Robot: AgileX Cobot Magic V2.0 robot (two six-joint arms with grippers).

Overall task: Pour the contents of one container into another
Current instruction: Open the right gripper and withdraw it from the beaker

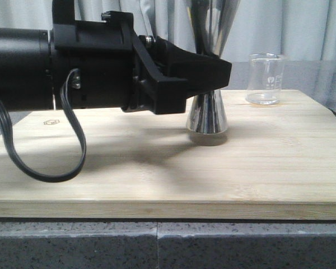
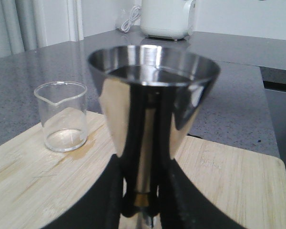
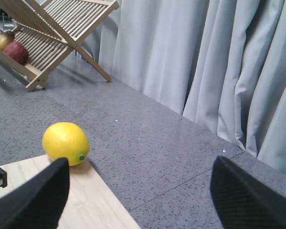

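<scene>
The tall steel jigger point(image 1: 207, 115) is held just above the wooden board point(image 1: 157, 168) at its middle, its gold-banded waist hidden behind my left gripper point(image 1: 218, 70). In the left wrist view the jigger point(image 2: 152, 95) fills the centre, and my left gripper point(image 2: 140, 191) is shut on its narrow waist, black fingers point(image 2: 105, 200) pressed against both sides. The small clear glass beaker point(image 1: 264, 78) stands upright at the board's far right, apart from the jigger; this beaker point(image 2: 62, 117) looks empty. My right gripper point(image 3: 143, 200) is open and holds nothing; the front view does not show it.
A yellow lemon point(image 3: 66, 143) lies at the board's corner point(image 3: 86, 205) on the grey counter. A wooden dish rack point(image 3: 52, 33) with fruit stands farther off. A white appliance point(image 2: 167, 19) sits at the counter's back. Curtains hang behind.
</scene>
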